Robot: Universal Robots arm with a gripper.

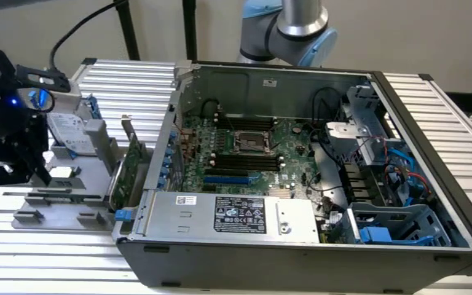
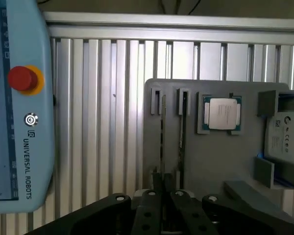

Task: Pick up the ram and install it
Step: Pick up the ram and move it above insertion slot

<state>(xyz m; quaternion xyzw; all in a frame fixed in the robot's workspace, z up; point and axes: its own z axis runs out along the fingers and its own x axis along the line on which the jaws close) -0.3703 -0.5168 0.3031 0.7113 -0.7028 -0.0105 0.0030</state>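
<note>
1 gripper (image 2: 164, 188) clamps the ram (image 2: 162, 132), jaws near-touching, in wrist view; exterior view adds the case (image 1: 302, 261).

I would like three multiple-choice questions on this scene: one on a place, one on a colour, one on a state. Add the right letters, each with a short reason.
1. Where is the hand?
A. over the grey holder beside the computer case
B. deep inside that case
C. under the table

2. What colour is the round button on the teach pendant?
A. green
B. blue
C. red

3. In what state is the computer case?
A. closed by a side panel
B. open, with the motherboard showing
C. turned upside down

Key: 1 A, the hand hangs over the holder at the exterior view's left of the case. 2 C, the button is plainly red. 3 B, the motherboard lies bare.
</note>
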